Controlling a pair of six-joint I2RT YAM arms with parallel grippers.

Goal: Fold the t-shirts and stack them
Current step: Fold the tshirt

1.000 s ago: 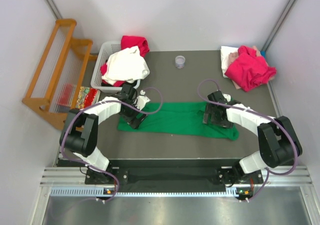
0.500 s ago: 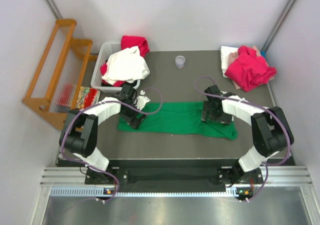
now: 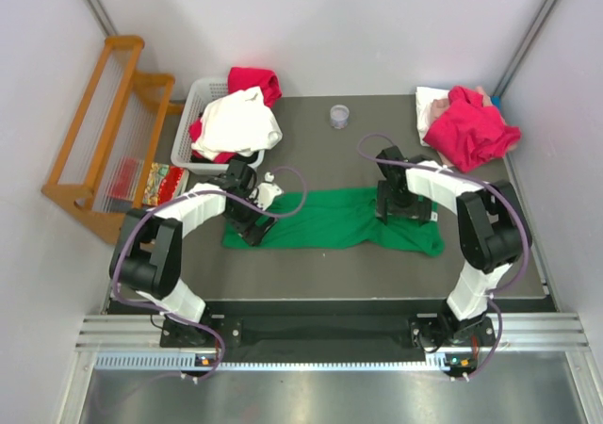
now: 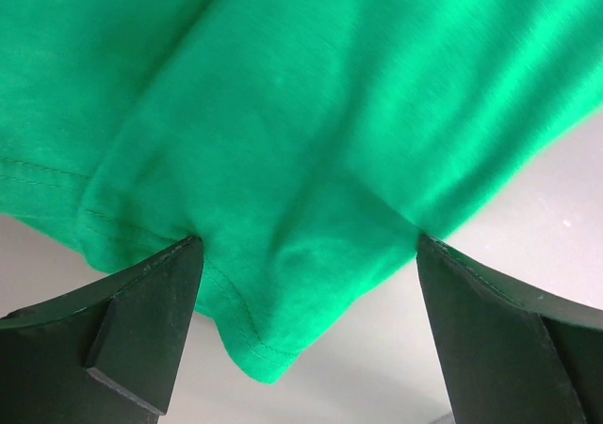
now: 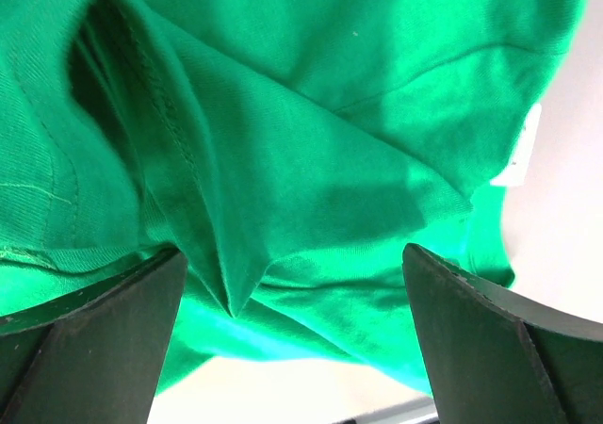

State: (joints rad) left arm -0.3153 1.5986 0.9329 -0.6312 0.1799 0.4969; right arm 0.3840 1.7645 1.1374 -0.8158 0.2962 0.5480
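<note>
On the table (image 3: 320,155), a green t-shirt (image 3: 330,221) lies as a long band, its left end just in front of the white basket (image 3: 200,95). The left gripper (image 3: 252,230), near the basket, and the right gripper (image 3: 393,211), well to its right, straddle the shirt's ends, jaws released wide.

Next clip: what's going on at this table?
Two arms are working on a green t-shirt lying as a long strip on the table. The left gripper is at its left end, the right gripper at its right end, both open over cloth, gripping nothing. More shirts sit in the basket and in a far-right pile.
</note>
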